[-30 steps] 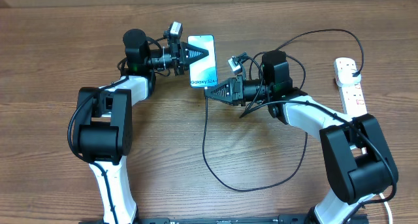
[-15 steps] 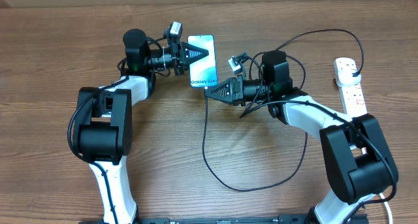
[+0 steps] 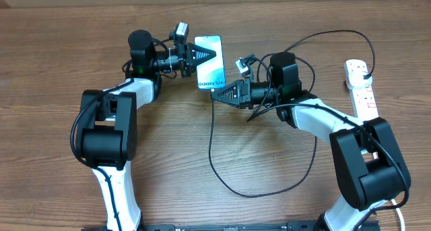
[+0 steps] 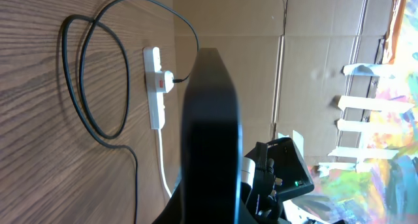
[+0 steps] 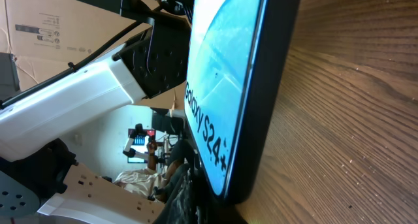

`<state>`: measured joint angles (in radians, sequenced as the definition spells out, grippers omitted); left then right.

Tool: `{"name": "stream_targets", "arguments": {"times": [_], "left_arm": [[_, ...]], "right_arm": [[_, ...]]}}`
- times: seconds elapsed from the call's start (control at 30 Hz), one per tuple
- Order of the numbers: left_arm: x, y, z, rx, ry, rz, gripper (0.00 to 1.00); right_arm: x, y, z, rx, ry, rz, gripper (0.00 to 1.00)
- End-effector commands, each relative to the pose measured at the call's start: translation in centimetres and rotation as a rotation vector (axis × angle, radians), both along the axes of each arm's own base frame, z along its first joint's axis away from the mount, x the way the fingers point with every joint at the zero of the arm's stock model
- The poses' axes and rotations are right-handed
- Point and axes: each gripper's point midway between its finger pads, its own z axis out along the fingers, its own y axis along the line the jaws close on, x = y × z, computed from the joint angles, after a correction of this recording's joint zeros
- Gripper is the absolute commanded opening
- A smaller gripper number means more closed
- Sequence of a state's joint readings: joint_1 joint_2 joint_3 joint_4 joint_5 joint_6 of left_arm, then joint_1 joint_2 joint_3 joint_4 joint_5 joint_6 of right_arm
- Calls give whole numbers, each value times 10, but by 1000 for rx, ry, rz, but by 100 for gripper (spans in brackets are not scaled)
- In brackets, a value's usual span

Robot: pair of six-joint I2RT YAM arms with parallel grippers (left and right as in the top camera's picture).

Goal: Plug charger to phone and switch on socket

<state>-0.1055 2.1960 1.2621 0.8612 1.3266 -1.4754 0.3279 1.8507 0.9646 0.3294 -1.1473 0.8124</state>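
Observation:
The phone [image 3: 210, 73], its light-blue screen facing up, is lifted off the table at the back centre. My left gripper [image 3: 216, 54] is shut on its upper part from the left. In the left wrist view the phone [image 4: 210, 132] shows edge-on as a dark slab. My right gripper [image 3: 215, 96] is shut on the tip of the charger [image 3: 213, 143] right at the phone's lower edge; the connector itself is hidden. In the right wrist view the phone [image 5: 225, 87] takes up the upper middle of the frame just ahead of my dark fingers [image 5: 189, 198]. The socket [image 3: 361, 89] lies at the far right with the charger's plug [image 3: 366, 74] in it.
The black cable [image 3: 259, 194] loops over the wood in front of the right arm and arcs behind it [image 3: 337, 33]. The socket's thick white cord [image 4: 161, 165] trails toward the near edge. Cardboard boxes [image 4: 313, 54] stand beyond the table.
The left gripper and the phone have not moved. The right gripper and the cable have stayed where they were.

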Motion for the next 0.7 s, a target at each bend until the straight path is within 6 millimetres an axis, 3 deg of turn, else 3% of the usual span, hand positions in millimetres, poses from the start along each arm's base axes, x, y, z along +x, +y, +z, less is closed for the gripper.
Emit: {"name": "stream_targets", "arguments": {"times": [0.0,0.67], "left_arm": [[0,-7,8,-6,-17,-15,4],[-3,-10,8,-4,-31,-27,4]], "right_arm": [[3,-2,-2,0,2,-9,4],[3,-2,-2,2,6,-6,4]]}}
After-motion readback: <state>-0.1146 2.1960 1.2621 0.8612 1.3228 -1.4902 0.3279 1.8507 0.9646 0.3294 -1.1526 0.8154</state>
